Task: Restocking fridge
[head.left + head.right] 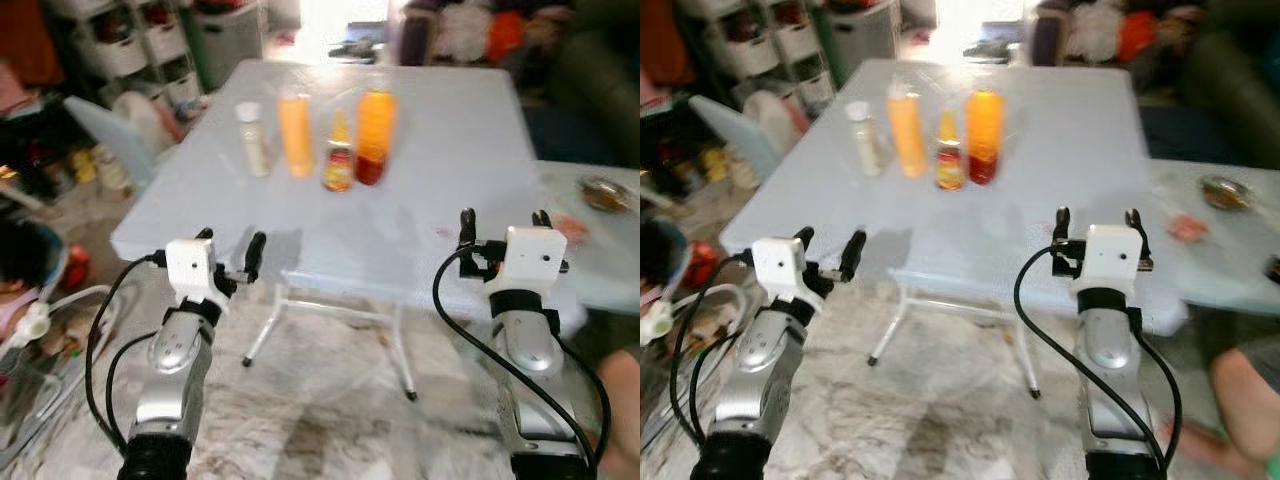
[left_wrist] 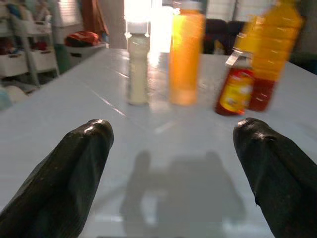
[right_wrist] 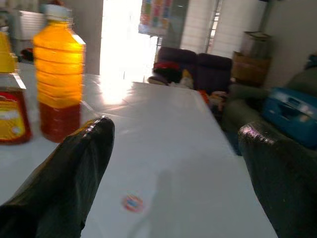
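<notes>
your four bottles (image 1: 300, 140) stood in a row at upper centre of the frame, far up the pale table (image 1: 440, 150), well apart from both claws. one was white, two orange, one small with a red label. your left gripper (image 1: 230, 255) and right gripper (image 1: 503, 232) hovered at the near edge, fingers spread, empty.

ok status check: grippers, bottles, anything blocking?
Left gripper and right gripper open, empty, at the near table edge. Four bottles upright in a row mid-table, untouched. Nothing between grippers and bottles.
</notes>
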You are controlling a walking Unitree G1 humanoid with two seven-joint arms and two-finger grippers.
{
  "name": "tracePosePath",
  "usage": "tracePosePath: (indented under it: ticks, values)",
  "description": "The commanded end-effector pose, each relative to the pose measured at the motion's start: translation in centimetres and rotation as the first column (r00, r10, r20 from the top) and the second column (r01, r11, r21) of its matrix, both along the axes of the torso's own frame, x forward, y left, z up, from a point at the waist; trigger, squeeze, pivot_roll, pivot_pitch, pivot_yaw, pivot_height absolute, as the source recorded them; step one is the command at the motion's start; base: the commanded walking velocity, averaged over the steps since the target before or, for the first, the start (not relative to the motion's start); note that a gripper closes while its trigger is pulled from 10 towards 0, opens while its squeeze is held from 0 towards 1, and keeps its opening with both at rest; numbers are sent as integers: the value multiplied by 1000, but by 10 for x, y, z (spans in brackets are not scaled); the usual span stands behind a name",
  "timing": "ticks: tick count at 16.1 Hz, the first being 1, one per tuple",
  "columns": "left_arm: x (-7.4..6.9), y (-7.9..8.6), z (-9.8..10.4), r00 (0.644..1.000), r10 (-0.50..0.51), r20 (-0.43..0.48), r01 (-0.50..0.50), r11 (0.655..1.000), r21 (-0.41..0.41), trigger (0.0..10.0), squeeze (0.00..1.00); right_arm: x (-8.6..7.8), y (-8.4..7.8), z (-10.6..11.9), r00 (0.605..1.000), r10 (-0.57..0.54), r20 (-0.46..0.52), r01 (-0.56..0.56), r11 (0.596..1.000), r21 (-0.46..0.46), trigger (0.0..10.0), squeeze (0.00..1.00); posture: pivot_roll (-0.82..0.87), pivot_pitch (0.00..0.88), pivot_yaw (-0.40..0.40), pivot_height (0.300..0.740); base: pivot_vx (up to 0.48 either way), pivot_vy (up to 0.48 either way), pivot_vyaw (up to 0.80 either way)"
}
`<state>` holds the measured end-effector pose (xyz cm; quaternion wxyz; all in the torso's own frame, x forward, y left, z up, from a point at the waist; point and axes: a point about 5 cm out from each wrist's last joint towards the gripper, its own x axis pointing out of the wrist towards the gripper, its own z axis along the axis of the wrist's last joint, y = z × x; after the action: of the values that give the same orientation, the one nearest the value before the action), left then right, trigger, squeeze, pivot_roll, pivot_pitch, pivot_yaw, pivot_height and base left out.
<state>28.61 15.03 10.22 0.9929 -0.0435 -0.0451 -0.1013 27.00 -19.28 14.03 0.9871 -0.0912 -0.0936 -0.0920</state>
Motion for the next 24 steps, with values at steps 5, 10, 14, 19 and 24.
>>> tracePosePath:
  ticks: [5, 10, 14, 19, 24]
  values:
    - [0, -1, -5, 1000, -8, -22, 8, 1000, 4, 10000, 0, 3, 4, 0, 1000, 23, -5, -23, 1000, 4, 10000, 0, -101, 12, 33, 740, 363, 313, 0]
    - [1, -3, -5, 1000, -3, -23, 3, 1000, 12, 10000, 0, 4, 8, -1, 999, 40, -8, -40, 999, 4, 10000, 0, -95, 14, 32, 740, 60, 75, 0]
    - [2, -3, -4, 1000, -4, -28, 4, 1000, 6, 10000, 0, 9, 9, 2, 999, 44, 1, -44, 999, 0, 10000, 0, -90, 29, 32, 740, 0, 0, 0]
    - [0, -4, -2, 999, -19, -27, 19, 1000, 4, 10000, 0, 29, -2, 16, 999, 15, 41, -14, 1000, -28, 10000, 0, -75, 50, 42, 740, 0, 0, 0]
    - [-1, -6, 0, 999, -43, -16, 44, 999, 22, 10000, 0, 49, -5, 30, 997, 26, 68, -25, 1000, -17, 10000, 0, -62, 52, 47, 740, 100, 0, 0]
